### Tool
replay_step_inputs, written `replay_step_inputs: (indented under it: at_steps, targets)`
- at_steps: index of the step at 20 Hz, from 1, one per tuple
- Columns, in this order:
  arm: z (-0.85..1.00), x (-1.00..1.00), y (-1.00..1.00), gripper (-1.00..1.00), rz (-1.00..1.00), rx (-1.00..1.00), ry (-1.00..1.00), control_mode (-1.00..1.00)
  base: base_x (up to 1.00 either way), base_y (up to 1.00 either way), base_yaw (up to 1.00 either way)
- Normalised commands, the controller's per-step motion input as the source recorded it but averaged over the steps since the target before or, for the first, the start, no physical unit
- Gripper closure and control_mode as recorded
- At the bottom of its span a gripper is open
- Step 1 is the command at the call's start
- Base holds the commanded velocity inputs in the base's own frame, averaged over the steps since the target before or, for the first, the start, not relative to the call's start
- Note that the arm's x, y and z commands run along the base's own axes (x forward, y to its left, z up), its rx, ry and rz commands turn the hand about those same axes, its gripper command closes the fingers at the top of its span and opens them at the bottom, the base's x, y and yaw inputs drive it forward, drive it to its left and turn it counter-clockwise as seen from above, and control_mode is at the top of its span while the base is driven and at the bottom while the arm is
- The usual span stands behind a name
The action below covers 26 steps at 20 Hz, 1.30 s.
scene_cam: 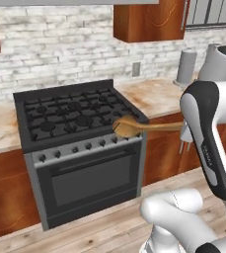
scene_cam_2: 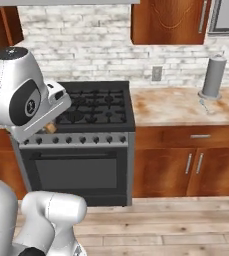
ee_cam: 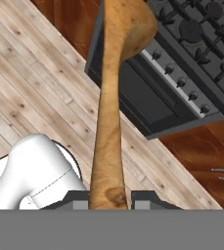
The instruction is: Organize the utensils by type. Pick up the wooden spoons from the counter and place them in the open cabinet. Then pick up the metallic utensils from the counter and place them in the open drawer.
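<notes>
A pale whitewashed brick wall (scene_cam: 60, 39) runs behind everything, rough and mottled. Below it, a floor of light wooden planks (scene_cam_2: 186, 225) with visible grain stretches in front of the units. The black gas stove with a grey knob panel and a dark glass oven door (scene_cam: 80, 148) stands between runs of reddish-brown wooden base cabinets (scene_cam_2: 186, 165) with silver bar handles. The beige-tan marbled stone counter with rusty-brown blotches (scene_cam_2: 176, 107) flanks the stove on both sides. Above, a reddish-brown wooden wall cabinet with a carved-panel door and silver bar handle (scene_cam_2: 168, 20) hangs on the wall. A matte grey cylindrical canister (scene_cam_2: 212, 75) stands upright on the counter near the wall, and a thin silvery-grey metal spoon (scene_cam_2: 204, 106) lies on the counter just in front of it.

The white arm with dark joints (scene_cam: 208, 133) rises in a bent pose, its forearm angled down in front of the stove. The gripper (ee_cam: 108, 202) has its two dark jaws closed narrowly on the handle end of the light orange-brown wooden spoon with a round bowl and long straight handle (scene_cam: 134, 127). The spoon is off the counter, held roughly level in the air, its bowl hanging over the stove's front edge above the knob panel. In the hand view its smooth, faintly grained handle runs straight away from the fingers, with the floor and the oven door beneath it.
</notes>
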Motion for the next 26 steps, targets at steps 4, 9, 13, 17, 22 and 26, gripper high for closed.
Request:
replay_step_inputs:
  at_steps: [4, 9, 13, 17, 22, 26]
  targets:
    - [0.00, 0.00, 0.00, 1.00, 0.00, 0.00, 0.00, 1.00, -0.23, 0.72, -0.04]
    - [0.00, 0.00, 0.00, 1.00, 0.00, 0.00, 0.00, 1.00, -0.19, 0.77, -0.04]
    - [0.00, 0.00, 0.00, 1.00, 0.00, 0.00, 0.00, 1.00, -0.13, 0.73, -0.05]
    - [0.00, 0.00, 0.00, 1.00, 0.00, 0.00, 0.00, 1.00, -0.03, 0.74, -0.06]
    - [0.00, 0.00, 0.00, 1.00, 0.00, 0.00, 0.00, 1.00, 0.01, 0.70, -0.06]
    - [0.00, 0.00, 0.00, 1.00, 0.00, 0.00, 0.00, 1.00, 0.13, 0.79, -0.03]
